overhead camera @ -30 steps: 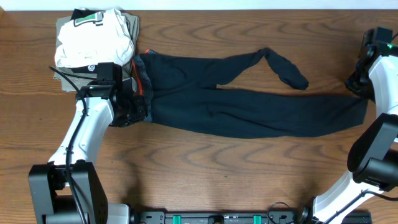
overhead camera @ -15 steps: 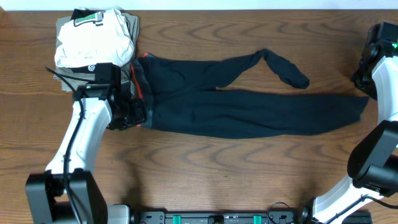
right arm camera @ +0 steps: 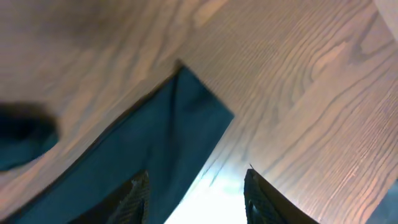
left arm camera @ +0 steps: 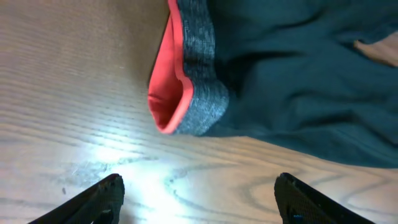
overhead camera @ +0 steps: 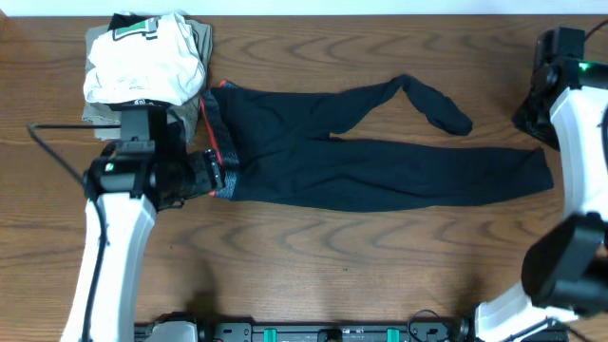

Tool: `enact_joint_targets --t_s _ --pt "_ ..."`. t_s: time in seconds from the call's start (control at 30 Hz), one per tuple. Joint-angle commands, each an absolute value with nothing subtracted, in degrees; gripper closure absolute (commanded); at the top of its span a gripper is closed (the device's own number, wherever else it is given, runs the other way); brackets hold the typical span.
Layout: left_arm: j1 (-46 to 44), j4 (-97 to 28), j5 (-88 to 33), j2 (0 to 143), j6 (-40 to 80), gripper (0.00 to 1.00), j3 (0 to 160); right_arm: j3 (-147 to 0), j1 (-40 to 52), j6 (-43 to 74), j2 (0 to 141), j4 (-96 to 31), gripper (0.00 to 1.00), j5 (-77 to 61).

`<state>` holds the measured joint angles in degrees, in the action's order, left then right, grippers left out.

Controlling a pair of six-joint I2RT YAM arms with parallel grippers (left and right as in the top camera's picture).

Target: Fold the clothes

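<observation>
The clothes, black long-legged pants, lie flat across the table. Their grey, red-lined waistband is at the left and one leg is bent up toward the back. My left gripper sits at the waistband's near corner. In the left wrist view this gripper is open over bare wood, with the waistband corner just ahead of it. My right gripper hangs beyond the long leg's end. In the right wrist view it is open and holds nothing; the leg's cuff lies ahead of the gap between its fingers.
A stack of folded garments, white on top, sits at the back left corner, close to the waistband and my left arm. The table's back edge runs just behind the bent leg.
Both grippers have opened and let go of the pants. My left gripper has drawn back off the waistband. The right has pulled away toward the back, and the cuff has settled slightly leftward.
</observation>
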<state>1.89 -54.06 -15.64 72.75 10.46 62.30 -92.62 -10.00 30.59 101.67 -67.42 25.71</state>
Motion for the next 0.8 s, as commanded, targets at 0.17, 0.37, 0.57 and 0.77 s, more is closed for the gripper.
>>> enact_joint_targets --t_s 0.17,0.37,0.57,0.77 --pt "1.2 -58.1 -17.0 63.0 10.8 0.21 63.8 -93.8 -3.8 27.8 87.6 -74.7 0.52 11.6" --pt "-1.3 -58.6 -17.1 53.5 12.2 0.21 63.8 -93.8 -0.5 22.5 80.5 -78.8 0.51 3.3" --pt "-4.8 -59.8 -19.3 45.6 13.2 0.17 63.8 -93.7 3.0 22.0 77.5 -82.4 0.34 0.8" --pt "-8.8 -59.2 -19.2 40.0 13.1 0.04 63.8 -93.6 7.2 22.0 77.5 -83.7 0.24 0.8"
